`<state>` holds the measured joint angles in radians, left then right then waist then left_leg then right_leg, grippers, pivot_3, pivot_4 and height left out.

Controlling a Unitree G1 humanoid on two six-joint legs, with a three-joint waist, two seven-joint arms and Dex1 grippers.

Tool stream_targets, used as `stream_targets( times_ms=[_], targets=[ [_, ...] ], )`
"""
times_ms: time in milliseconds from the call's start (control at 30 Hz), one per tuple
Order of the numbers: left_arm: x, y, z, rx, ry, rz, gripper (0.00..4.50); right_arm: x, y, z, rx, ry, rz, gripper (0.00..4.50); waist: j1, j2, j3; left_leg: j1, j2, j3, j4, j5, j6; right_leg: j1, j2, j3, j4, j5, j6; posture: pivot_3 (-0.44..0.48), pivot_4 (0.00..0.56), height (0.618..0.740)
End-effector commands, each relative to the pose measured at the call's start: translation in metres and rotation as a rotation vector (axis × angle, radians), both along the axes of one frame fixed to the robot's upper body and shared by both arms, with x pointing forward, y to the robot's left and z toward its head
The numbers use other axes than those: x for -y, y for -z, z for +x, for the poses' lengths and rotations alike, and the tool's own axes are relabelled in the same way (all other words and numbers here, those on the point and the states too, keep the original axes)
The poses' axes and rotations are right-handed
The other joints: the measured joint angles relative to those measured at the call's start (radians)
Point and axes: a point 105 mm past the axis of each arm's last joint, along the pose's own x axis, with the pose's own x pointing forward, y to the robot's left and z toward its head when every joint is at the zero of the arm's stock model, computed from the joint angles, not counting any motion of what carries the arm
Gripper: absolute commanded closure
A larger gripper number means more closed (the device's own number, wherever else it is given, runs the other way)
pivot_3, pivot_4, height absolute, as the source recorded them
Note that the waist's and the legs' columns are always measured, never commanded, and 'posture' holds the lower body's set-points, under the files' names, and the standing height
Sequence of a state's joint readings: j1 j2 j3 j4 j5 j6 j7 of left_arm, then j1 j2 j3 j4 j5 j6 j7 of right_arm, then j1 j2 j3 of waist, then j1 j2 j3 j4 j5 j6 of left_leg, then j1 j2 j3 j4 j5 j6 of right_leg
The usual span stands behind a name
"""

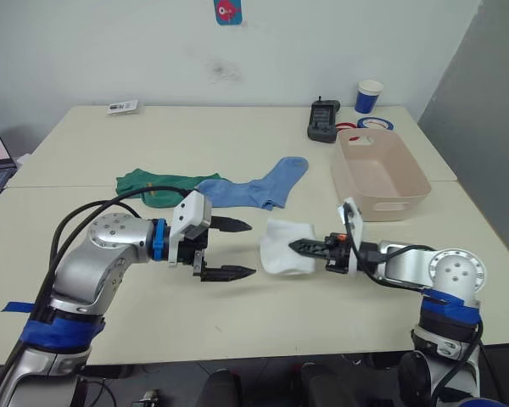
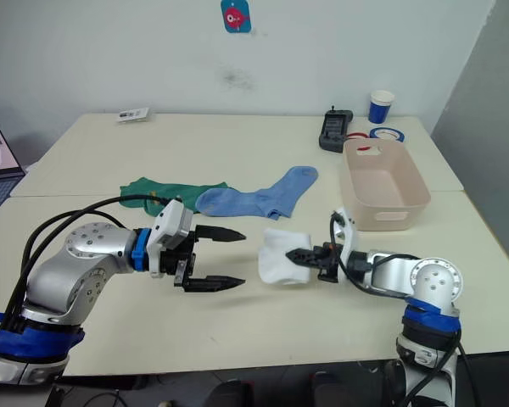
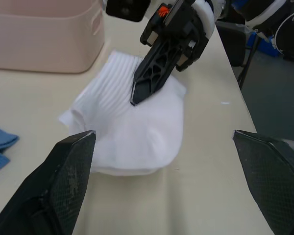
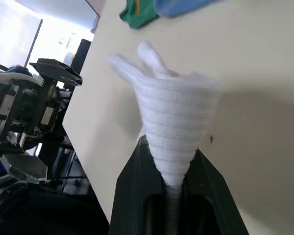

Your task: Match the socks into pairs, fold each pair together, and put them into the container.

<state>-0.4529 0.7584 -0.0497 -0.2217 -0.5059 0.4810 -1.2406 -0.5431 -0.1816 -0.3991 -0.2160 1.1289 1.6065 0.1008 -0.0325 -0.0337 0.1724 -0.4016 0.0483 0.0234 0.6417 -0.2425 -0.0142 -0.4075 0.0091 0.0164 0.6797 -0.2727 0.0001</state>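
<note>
White pair [image 1: 288,247] pinched in the closed right end effector [image 1: 299,247]; left end effector [image 1: 233,248] wide open, empty. Next: carry to the beige tub [image 1: 405,203] at 2 o'clock.

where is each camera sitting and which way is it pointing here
Left eye and right eye views: on the head, looking forward and down over the table; both arms show, left gripper open, right gripper shut on the white socks.
Left wrist view: looks along its own spread fingers at the white socks, right gripper and container.
Right wrist view: looks along its own jaws, clamped on the white socks, toward the left gripper.
Shared: all four views show the white socks.
</note>
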Motion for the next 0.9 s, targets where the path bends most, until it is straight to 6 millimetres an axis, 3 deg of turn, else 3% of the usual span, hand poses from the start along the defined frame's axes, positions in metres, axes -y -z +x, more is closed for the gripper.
stream_targets(
  times_ms=[33,100,200,333,467,667,767,900],
  targets=[
    [0.005,-0.018,0.003,0.054,-0.01,-0.056,0.02,0.008,-0.027,-0.007,0.153,0.007,-0.016,4.5,0.0,0.001,0.0,0.0,0.0,0.0,0.0,0.0,0.0,0.0,0.0,0.0,0.0,0.0,0.0,0.0,0.15,0.74],
    [0.01,-0.031,0.008,0.06,-0.036,-0.119,0.02,0.011,-0.041,-0.011,0.24,0.003,-0.045,4.5,0.0,0.0,0.001,0.0,0.0,0.0,0.0,0.0,0.0,0.0,0.0,0.0,0.0,0.0,0.0,0.0,0.15,0.74],
    [0.019,-0.053,0.02,0.071,-0.086,-0.215,0.02,0.024,-0.074,-0.001,0.391,0.07,-0.079,4.5,0.0,0.0,0.002,-0.001,0.0,0.0,0.0,0.0,0.0,0.0,0.0,0.0,-0.001,0.0,0.0,0.0,0.15,0.74],
    [0.038,-0.075,0.027,0.09,-0.085,-0.278,0.02,0.06,-0.122,0.02,0.603,0.192,-0.236,4.5,0.001,0.003,0.005,-0.001,-0.003,0.001,0.001,0.0,0.0,0.0,0.0,0.002,-0.001,0.001,0.001,0.0,0.15,0.74],
    [0.064,-0.091,0.036,0.123,-0.102,-0.285,0.02,0.104,-0.144,0.05,0.805,0.314,-0.534,4.5,0.003,0.002,0.005,-0.002,-0.002,0.002,0.0,0.0,0.0,0.001,0.001,0.001,-0.005,0.0,0.002,0.0,0.15,0.74],
    [0.092,-0.109,0.047,0.144,-0.14,-0.321,0.02,0.158,-0.124,0.1,1.042,0.284,-1.132,4.5,-0.002,0.001,0.005,-0.002,-0.002,0.005,0.0,0.0,0.0,0.0,0.001,0.004,-0.006,0.0,0.002,0.0,0.15,0.74],
    [0.1,-0.111,0.05,0.15,-0.155,-0.316,0.02,0.164,-0.112,0.114,1.093,0.194,-1.27,4.5,-0.004,0.002,0.006,-0.002,-0.002,0.007,0.0,0.0,0.0,-0.002,0.001,0.006,-0.004,0.0,0.002,0.0,0.15,0.74],
    [0.103,-0.112,0.053,0.155,-0.172,-0.329,0.02,0.157,-0.089,0.129,1.12,0.046,-1.351,4.5,-0.007,0.003,0.006,0.0,-0.001,0.007,-0.001,0.002,-0.004,-0.003,0.002,0.007,-0.001,0.0,0.002,0.0,0.15,0.74]
  ],
)
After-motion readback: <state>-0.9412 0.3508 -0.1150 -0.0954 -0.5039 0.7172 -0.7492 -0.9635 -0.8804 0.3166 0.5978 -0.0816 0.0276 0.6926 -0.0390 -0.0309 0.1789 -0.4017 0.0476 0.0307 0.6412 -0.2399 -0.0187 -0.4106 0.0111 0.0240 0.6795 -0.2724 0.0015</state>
